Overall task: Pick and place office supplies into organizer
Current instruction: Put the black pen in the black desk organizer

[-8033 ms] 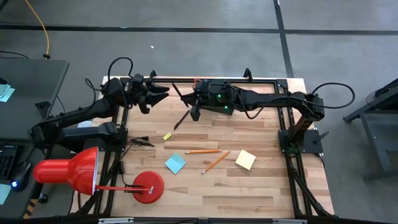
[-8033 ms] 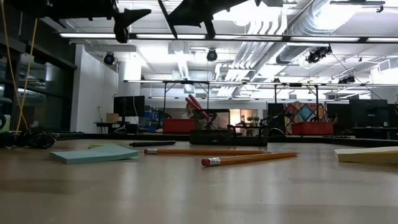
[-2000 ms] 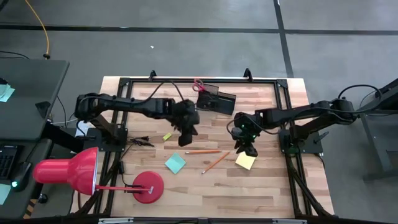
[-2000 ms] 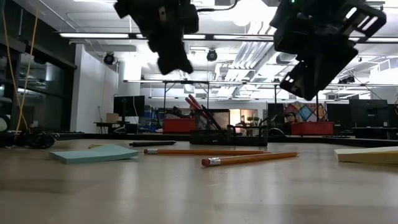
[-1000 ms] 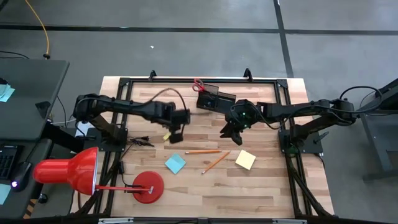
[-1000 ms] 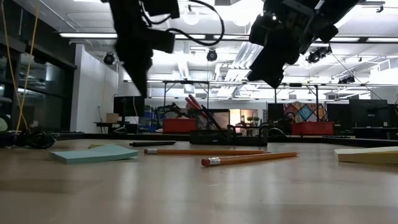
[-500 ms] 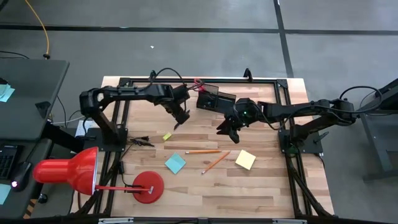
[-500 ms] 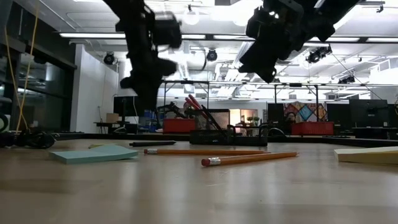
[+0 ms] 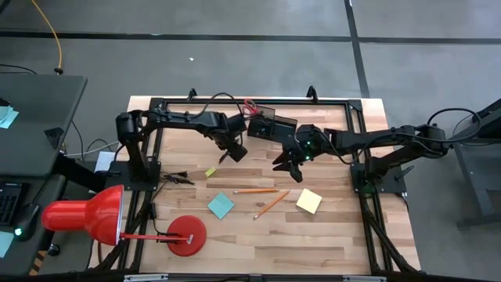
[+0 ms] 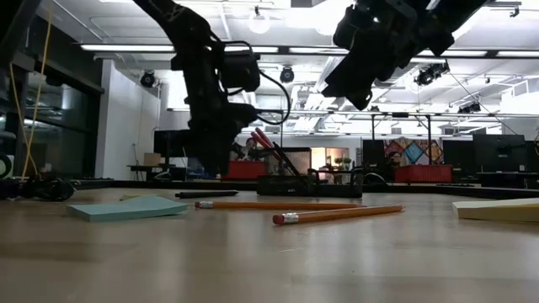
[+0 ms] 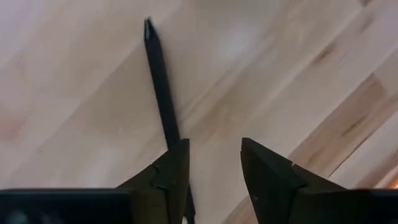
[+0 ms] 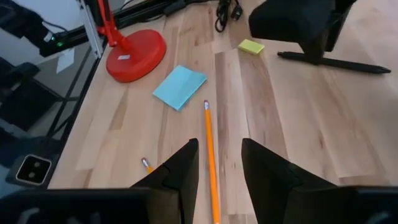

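Left end effector (image 11: 211,171) low over a black pen (image 11: 160,78) on the bench (image 9: 329,235), fingers spread, pen beside one finger, right end effector (image 12: 214,168) above an orange pencil (image 12: 211,163), fingers apart and empty, organizer (image 9: 272,125) at the far edge

- The high view looks straight down on the whole table (image 9: 329,243) and both arms, from well above.
- The low view sits at table-top height, facing level across the boards into the room; the orange pencils (image 10: 337,215) lie near its lens.
- The left wrist view looks close down onto a black pen (image 11: 160,78) on the wood.
- The right wrist view faces across the table from higher up, sharing that pen (image 12: 329,62) and the blue pad (image 12: 179,87) with the high view.
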Controlling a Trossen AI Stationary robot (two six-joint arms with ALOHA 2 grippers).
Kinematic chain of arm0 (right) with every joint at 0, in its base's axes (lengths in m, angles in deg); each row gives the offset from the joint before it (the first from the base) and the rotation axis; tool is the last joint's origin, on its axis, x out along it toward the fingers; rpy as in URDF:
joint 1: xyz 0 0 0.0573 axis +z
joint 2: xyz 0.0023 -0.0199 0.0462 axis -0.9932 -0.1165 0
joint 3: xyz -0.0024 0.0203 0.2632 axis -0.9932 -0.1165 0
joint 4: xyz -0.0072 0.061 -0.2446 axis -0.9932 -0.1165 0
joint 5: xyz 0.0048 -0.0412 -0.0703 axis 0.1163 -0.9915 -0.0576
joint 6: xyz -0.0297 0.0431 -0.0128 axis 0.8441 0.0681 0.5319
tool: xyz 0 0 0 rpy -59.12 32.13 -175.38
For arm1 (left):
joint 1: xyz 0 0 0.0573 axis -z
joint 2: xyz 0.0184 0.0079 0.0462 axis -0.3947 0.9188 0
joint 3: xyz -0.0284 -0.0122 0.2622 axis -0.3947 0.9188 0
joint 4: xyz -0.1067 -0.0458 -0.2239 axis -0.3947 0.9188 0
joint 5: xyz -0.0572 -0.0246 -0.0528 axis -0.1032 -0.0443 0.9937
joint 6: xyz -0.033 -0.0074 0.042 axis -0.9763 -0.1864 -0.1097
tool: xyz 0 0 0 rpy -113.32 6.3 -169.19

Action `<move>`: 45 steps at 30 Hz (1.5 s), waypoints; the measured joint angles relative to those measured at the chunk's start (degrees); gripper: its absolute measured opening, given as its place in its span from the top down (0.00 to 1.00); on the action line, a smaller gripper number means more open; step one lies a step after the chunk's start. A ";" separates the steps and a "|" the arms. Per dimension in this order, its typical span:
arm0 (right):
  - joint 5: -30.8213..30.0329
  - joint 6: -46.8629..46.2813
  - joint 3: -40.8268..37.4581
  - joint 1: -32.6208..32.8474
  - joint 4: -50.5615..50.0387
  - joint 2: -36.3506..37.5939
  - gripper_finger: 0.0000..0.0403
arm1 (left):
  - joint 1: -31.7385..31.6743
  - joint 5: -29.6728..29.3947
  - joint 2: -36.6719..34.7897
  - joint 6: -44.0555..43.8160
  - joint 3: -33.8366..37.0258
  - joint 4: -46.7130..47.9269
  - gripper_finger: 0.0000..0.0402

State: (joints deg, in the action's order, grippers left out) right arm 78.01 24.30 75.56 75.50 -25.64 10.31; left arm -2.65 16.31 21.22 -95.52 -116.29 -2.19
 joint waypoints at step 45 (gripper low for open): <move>-1.40 -0.01 -0.02 1.35 -0.83 0.00 0.72 | 0.05 -3.52 4.58 0.55 0.01 -0.31 0.72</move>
State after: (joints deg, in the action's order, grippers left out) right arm 76.61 24.29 75.53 76.85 -26.47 10.31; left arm -2.60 12.79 25.79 -94.97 -116.28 -2.50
